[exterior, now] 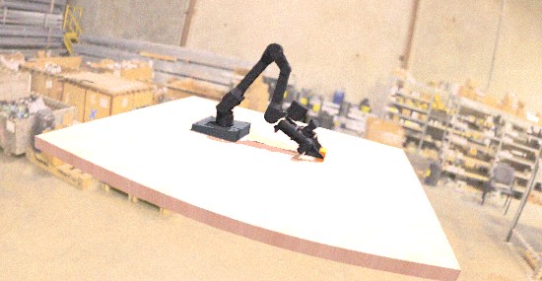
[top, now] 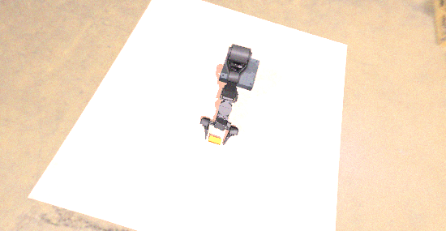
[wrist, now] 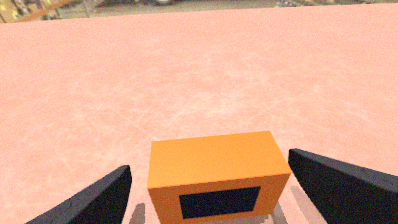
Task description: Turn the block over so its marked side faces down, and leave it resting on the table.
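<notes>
Probably light and stiff, so best pinched by the block's (top: 215,139) (exterior: 322,154) (wrist: 217,157) short ends, gripper (top: 215,142) (exterior: 322,158) (wrist: 211,164) wide and holding nothing.

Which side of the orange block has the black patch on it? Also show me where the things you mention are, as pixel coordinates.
The side facing back toward the claw (top: 215,140) (wrist: 210,172); the orange block's (top: 215,139) (exterior: 323,152) (wrist: 217,157) top is plain orange.

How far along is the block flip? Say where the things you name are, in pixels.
Done: the orange block (top: 215,140) (exterior: 323,154) (wrist: 217,159) is released, between open gripper (top: 215,141) (exterior: 322,157) (wrist: 211,164) fingers.
In hand: nothing is gripped.
Left: the dark mark (wrist: 220,202) faces sideways toward the wrist camera, so it apparently needs another turn to face down.
</notes>
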Robot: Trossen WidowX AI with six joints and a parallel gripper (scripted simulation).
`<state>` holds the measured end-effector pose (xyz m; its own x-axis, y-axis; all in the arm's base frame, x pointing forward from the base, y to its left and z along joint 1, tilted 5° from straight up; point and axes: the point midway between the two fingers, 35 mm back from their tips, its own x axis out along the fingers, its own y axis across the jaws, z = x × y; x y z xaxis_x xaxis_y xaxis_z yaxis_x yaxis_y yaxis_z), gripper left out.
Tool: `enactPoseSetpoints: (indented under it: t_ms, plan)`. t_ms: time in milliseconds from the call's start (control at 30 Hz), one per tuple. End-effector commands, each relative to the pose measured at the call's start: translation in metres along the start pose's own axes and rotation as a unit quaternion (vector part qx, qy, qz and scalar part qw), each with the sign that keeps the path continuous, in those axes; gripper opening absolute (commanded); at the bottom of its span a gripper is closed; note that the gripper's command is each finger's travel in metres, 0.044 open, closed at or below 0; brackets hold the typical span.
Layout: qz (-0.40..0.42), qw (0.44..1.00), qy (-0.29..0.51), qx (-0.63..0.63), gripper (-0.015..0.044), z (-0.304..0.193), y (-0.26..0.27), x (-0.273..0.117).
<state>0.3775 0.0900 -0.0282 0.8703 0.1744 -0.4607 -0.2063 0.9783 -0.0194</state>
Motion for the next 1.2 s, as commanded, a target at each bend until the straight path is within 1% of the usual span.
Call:
enactPoseSetpoints:
  t_ms: [0,100,200,300,433,500,833,1167]
  plan:
    - [-0.001,1.0,0.03,0.001,0.044,0.013,0.001,0.009]
    - [-0.001,0.996,0.084,0.001,0.044,0.021,0.001,0.011]
    - [-0.001,0.99,0.139,0.001,0.044,0.032,0.001,0.004]
    - [-0.001,0.981,0.193,0.001,0.044,0.045,0.001,-0.011]
    - [-0.002,0.965,0.261,0.0,0.044,0.062,0.0,-0.044]
    - [-0.002,0.962,0.273,0.0,0.044,0.065,-0.001,-0.051]
    - [-0.002,0.961,0.275,0.0,0.044,0.066,-0.001,-0.05]
    - [-0.001,0.915,0.404,0.0,0.044,0.09,0.0,-0.027]
